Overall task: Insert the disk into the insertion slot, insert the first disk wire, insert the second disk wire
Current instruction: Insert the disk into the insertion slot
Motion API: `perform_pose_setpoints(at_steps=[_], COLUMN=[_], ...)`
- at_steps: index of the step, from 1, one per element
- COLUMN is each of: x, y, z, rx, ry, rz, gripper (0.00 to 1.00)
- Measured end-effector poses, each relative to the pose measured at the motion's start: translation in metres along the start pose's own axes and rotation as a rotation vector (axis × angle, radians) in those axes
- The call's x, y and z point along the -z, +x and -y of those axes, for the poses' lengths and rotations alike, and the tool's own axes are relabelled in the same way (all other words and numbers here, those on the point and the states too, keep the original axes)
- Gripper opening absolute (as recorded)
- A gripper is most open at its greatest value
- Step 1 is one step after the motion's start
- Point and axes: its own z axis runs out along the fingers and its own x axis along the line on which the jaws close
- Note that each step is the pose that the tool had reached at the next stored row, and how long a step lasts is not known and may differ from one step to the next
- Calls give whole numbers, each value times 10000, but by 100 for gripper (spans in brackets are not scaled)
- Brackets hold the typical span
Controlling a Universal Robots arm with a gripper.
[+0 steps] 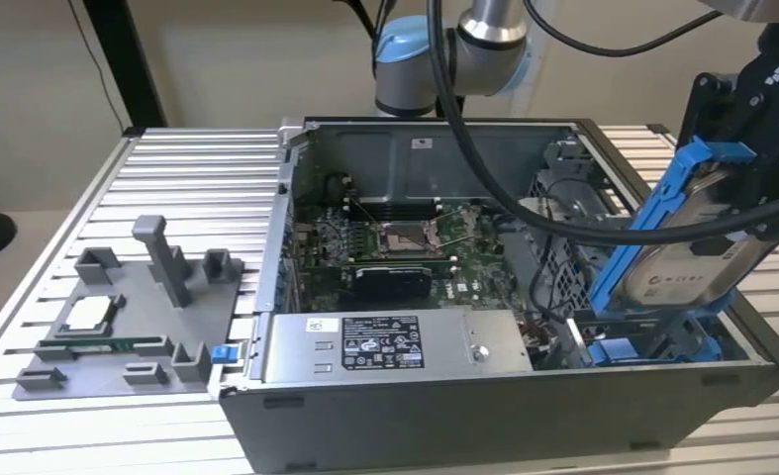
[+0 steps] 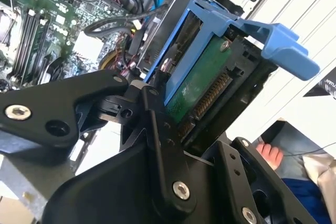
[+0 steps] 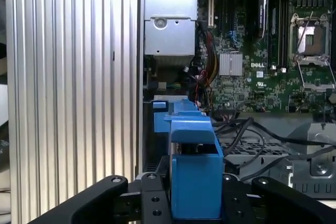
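Holding the disk [image 1: 680, 265] in the gripper [image 1: 736, 163], closed hard across the blue carrier frame [image 1: 664, 203], same clamp in both wrist views. Gripped at the upper end, probably to leave the lower end free for entry. Tilted steeply over the case [image 1: 522, 416] corner on the exterior view's right, low end down at the insertion slot [image 1: 617, 348]; cannot tell if touching. Not seated yet. Likely angled that way to clear the black cables [image 1: 547, 226] draped beside the bay. Showing a bare connector edge [image 2: 210, 98] in the second wrist view; 0 wires plugged in.
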Motion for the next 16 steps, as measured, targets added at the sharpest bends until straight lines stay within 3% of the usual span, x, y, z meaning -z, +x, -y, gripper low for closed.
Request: perform_pose_setpoints(at_steps=[11, 16], x=[-183, -243], y=[16, 17], z=[47, 50], rx=[7, 8], ry=[-3, -3], rz=[166, 184], gripper=[0, 0])
